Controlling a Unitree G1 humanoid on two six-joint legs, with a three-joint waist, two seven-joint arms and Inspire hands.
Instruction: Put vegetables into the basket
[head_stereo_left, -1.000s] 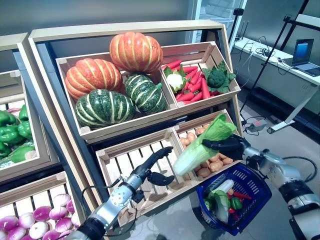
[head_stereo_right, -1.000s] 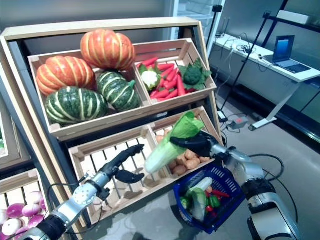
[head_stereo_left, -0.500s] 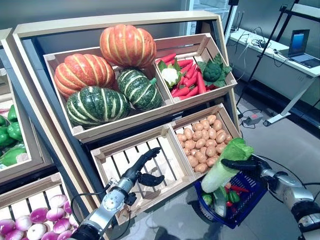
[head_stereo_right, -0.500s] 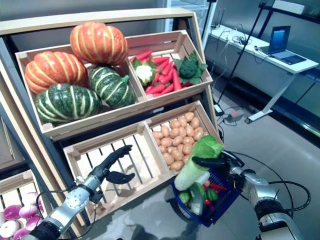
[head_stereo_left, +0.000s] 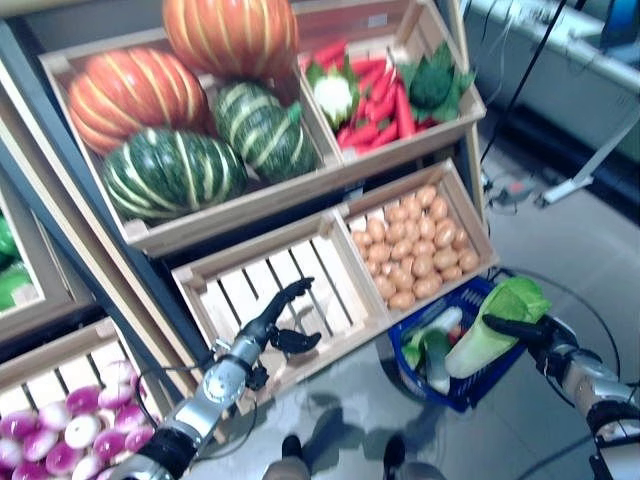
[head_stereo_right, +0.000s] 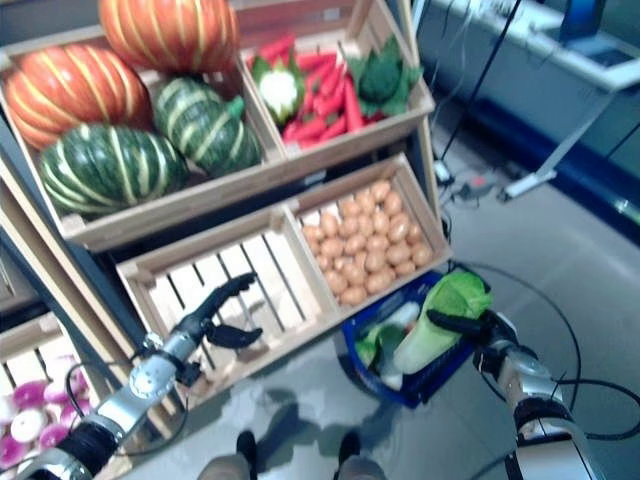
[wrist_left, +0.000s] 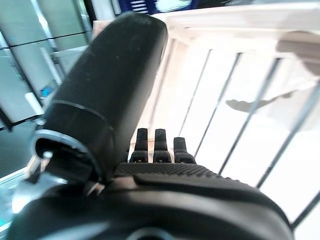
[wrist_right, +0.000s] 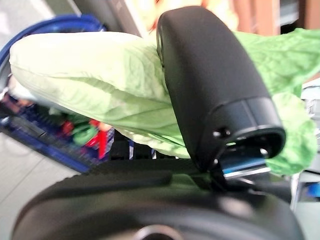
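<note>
A: Right hand (head_stereo_left: 527, 329)?

B: Clasped round the leafy end of the cabbage (head_stereo_left: 487, 330), thumb across the top. Probably held so to let the pale stalk go first into the blue basket (head_stereo_left: 485, 378) just below.

A: And the look of it?

B: Long, whitish stalk, crinkled green leaves, tilted over the basket's rim, above other vegetables already inside.

A: Left hand (head_stereo_left: 283, 321)?

B: Idle, relaxed and holding nothing, in front of the empty crate (head_stereo_left: 250, 290).

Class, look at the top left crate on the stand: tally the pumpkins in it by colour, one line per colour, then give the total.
Orange pumpkins: 2
Green striped pumpkins: 2
Total: 4
</note>
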